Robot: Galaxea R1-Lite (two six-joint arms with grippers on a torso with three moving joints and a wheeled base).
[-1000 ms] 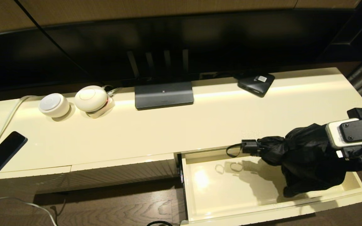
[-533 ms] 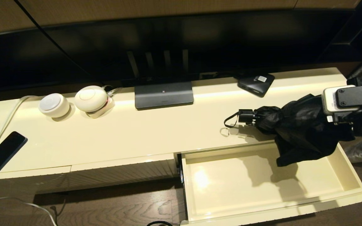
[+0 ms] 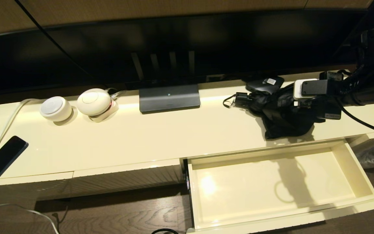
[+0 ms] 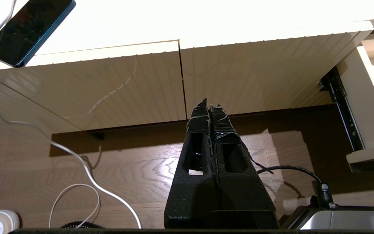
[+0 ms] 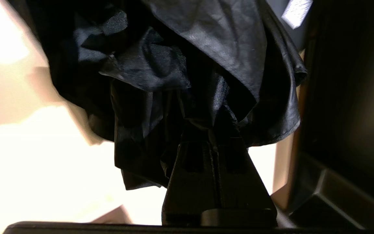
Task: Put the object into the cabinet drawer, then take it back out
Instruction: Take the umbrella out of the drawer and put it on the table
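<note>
**Umbrella lifted clear of drawer, now over cabinet top**

Since the earlier frame the umbrella [image 3: 279,113] has travelled out of the drawer [image 3: 355,169] and up toward twelve o'clock; it now hangs over the cabinet top [image 3: 161,133], its lower folds at or just above the surface. The drawer stands pulled out with nothing in it but the umbrella's shadow.

Right gripper [image 5: 213,130]: jaws pressed together, pinching a bunch of the umbrella's fabric. From the head view the arm reaches in from three o'clock. The umbrella's handle [image 3: 243,97] and wrist loop [image 3: 228,100] point toward nine o'clock, just beside the small black box [image 3: 265,84] with the white label at the back of the top.

Left gripper [image 4: 210,113]: jaws pressed together on nothing, parked low in front of the closed ribbed panels, above the wooden floor.

Handling assessment: the umbrella appears light, with soft, glossy, loose folds around a stiff core. A hold on cloth alone looks liable to slip or let the load swing and sag; the short handle, or the shaft through the fabric, would give a firmer purchase. The loop could snag on the box nearby.

Task status, as judged: retrieval appears done; setting down and release remain.
</note>
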